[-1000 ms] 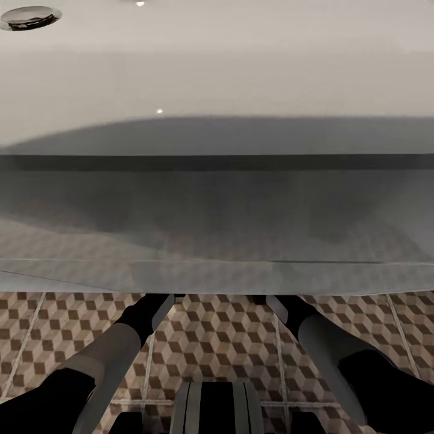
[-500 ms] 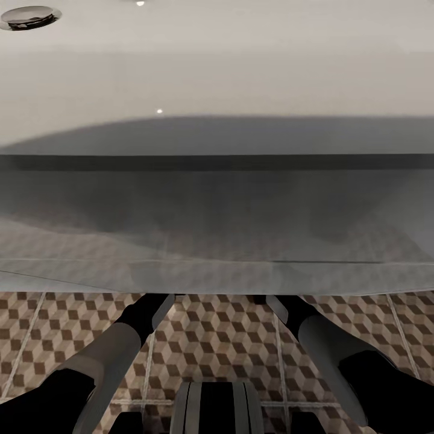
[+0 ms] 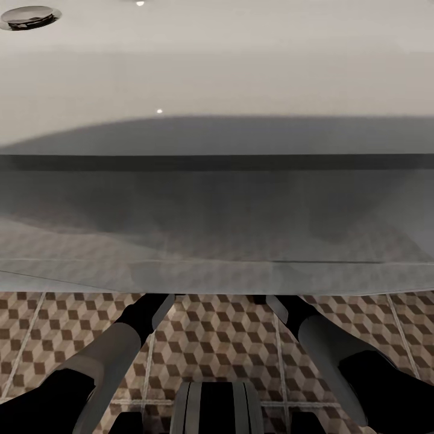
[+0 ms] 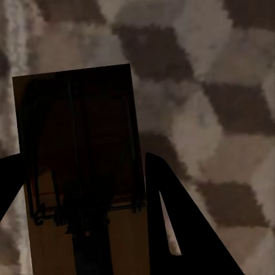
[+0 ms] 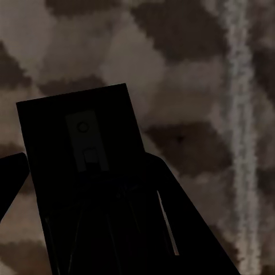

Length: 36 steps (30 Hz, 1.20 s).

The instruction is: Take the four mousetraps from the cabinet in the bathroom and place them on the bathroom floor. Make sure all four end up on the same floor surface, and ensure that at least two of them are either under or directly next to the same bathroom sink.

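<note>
Left tool [image 4: 80, 189] pinches a mousetrap [image 4: 80, 166] at its long edges, low centre of its wrist frame; right tool [image 5: 86, 195] likewise grips another mousetrap [image 5: 86, 172]. Both hang over the bathroom floor [image 3: 211, 337] beneath the sink [image 3: 217, 72]. The boards look light, stiff and thin: edge grips suit, clear of the wire.

A bathroom, and the head view says so at once: a wide white basin [image 3: 241, 66] spreads across the upper frame, its chrome drain [image 3: 29, 16] glinting at upper left. Below, along the bottom of the frame, runs a tiled floor [image 3: 217, 343] in brown, beige and white cubes with pale grout.
</note>
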Motion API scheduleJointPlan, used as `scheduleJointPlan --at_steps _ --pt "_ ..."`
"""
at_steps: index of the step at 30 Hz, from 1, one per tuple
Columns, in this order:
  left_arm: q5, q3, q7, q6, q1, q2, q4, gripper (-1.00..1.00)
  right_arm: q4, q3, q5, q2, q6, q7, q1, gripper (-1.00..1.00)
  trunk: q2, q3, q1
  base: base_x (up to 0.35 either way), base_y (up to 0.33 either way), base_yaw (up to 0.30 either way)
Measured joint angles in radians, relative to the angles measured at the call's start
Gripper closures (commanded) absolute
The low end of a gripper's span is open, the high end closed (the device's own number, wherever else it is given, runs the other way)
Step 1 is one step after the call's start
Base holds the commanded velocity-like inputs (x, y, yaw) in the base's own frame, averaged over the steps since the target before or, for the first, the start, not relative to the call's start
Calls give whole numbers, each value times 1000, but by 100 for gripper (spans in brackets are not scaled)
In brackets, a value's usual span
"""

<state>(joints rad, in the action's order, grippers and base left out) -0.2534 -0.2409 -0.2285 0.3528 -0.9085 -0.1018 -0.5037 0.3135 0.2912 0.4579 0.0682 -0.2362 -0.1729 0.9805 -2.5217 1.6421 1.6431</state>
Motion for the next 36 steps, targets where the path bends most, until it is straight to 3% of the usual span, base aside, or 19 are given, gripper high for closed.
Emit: scheduleJointPlan --at_steps 36 --pt "0 -1 0 -2 0 -2 1 100 0 4 -4 -1 0 0 0 100 0 0 0 0 0 0"
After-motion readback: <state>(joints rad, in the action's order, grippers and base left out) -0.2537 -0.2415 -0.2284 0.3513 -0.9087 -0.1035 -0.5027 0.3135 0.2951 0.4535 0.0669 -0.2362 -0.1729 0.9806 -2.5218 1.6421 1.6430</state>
